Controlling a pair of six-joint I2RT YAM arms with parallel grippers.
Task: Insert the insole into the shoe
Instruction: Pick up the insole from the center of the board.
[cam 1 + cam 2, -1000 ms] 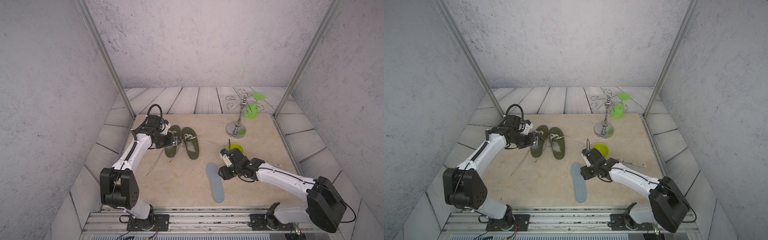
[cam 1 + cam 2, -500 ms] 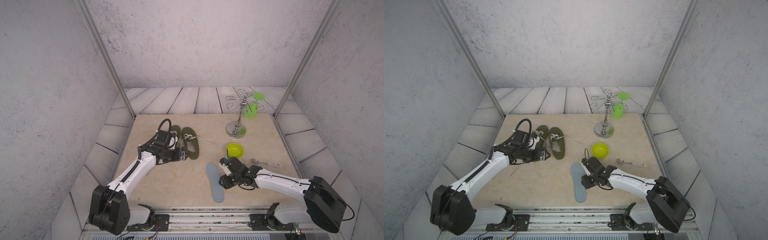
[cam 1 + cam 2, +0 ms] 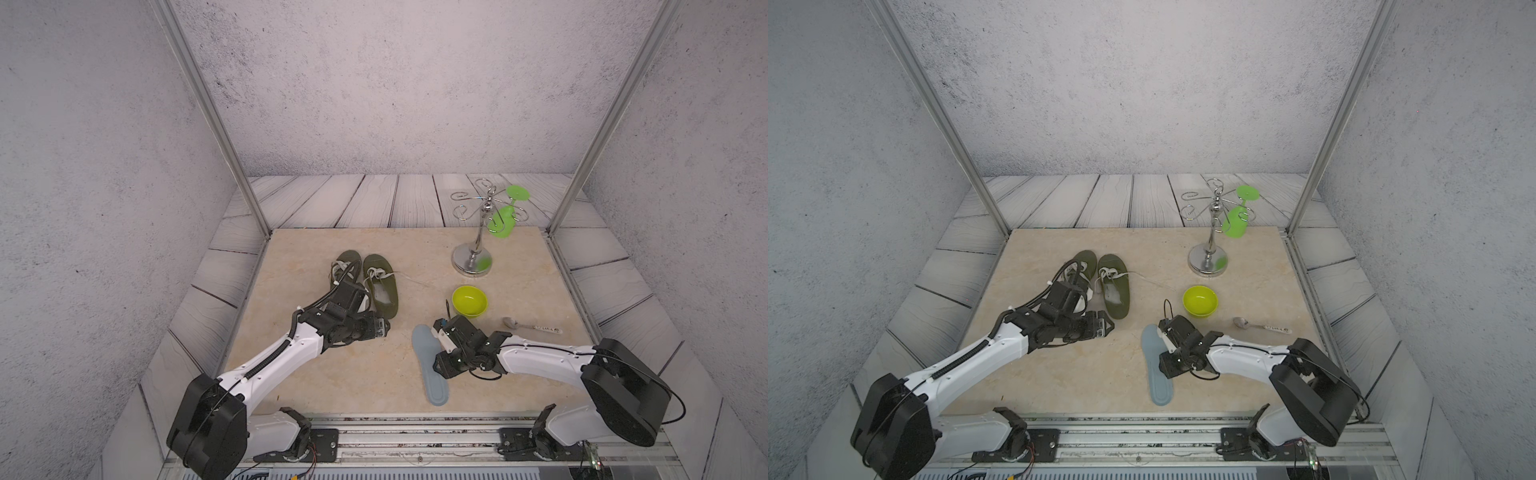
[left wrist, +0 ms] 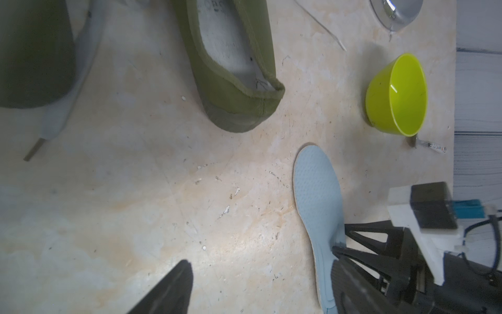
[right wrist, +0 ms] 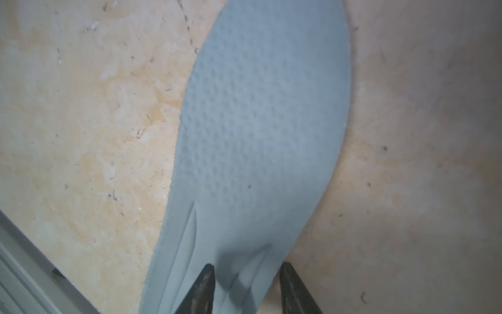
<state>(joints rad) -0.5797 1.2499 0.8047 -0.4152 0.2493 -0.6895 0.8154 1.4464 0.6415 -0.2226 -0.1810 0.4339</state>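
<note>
A light blue-grey insole point(image 3: 428, 374) point(image 3: 1156, 374) lies flat near the table's front, toe toward the shoes. My right gripper point(image 3: 439, 368) point(image 3: 1168, 368) point(image 5: 247, 288) is down on its right edge. Its jaws have narrowed and the insole point(image 5: 260, 122) is creased between the fingertips point(image 5: 207, 285). Two olive green shoes stand side by side. The nearer shoe point(image 3: 382, 286) point(image 3: 1116, 291) point(image 4: 233, 68) shows its open heel. My left arm partly covers the other shoe point(image 3: 347, 262). My left gripper point(image 3: 384, 326) point(image 3: 1106, 326) point(image 4: 258, 288) is open and empty, just in front of the shoes' heels.
A lime green bowl point(image 3: 469, 300) point(image 4: 396, 95) and a spoon point(image 3: 530, 327) lie right of the insole. At the back right a metal stand point(image 3: 473, 253) carries a green glass point(image 3: 503, 218). Loose white laces point(image 3: 409, 277) trail from the shoes. A metal rail point(image 3: 415, 419) runs along the front edge.
My left arm has swung from beside the shoes forward to a spot in front of their heels. My right gripper has dropped onto the insole's edge, and its jaws have narrowed.
</note>
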